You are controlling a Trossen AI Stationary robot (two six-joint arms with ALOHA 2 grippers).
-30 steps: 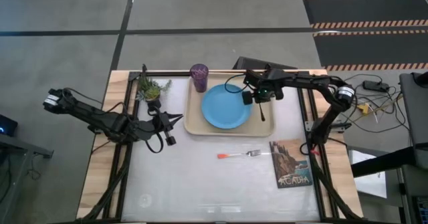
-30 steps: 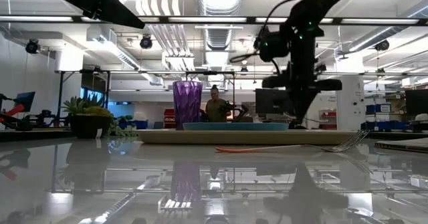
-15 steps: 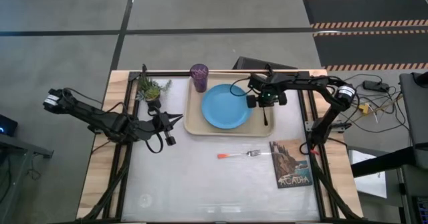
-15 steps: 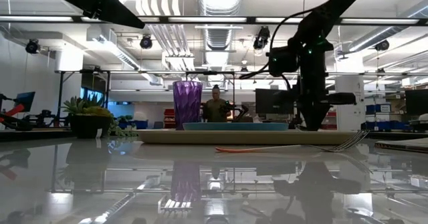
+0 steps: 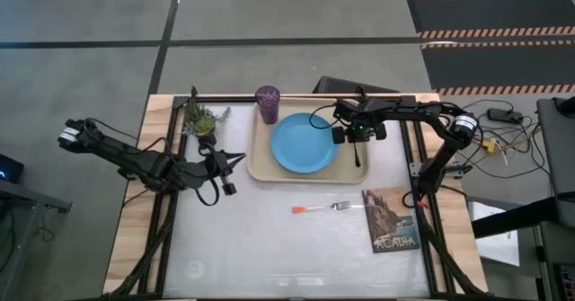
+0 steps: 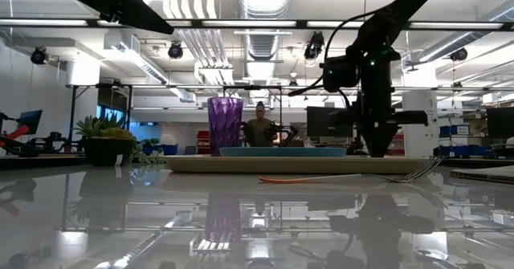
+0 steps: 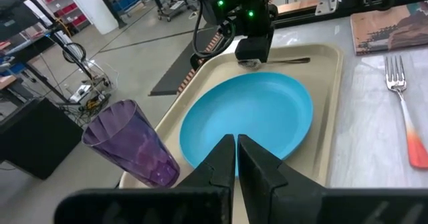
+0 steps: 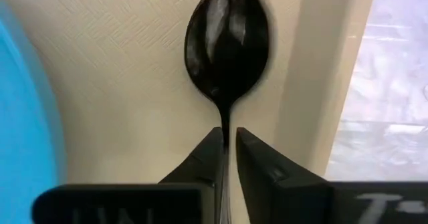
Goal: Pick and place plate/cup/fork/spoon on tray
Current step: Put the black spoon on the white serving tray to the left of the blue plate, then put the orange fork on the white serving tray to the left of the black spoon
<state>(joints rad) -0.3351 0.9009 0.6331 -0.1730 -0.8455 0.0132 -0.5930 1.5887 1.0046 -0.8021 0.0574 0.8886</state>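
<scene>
While beside tray rim (image 8: 314, 83), spoon (image 8: 226, 50) in right hand (image 8: 227, 158).

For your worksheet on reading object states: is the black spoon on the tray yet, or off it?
On it: the spoon lies flat on the tray beside the plate, with the right gripper just opening around its handle.

High view: overhead, looking straight down on the whole worktop (image 5: 269, 247) and both arms.
Low view: at worktop height, level, facing the room behind.
Left wrist view: looks obliquely across the plate (image 7: 251, 117) and tray (image 7: 331, 124).
Right wrist view: very close above the spoon (image 8: 226, 43).
Shared: all four views show the tray.
</scene>
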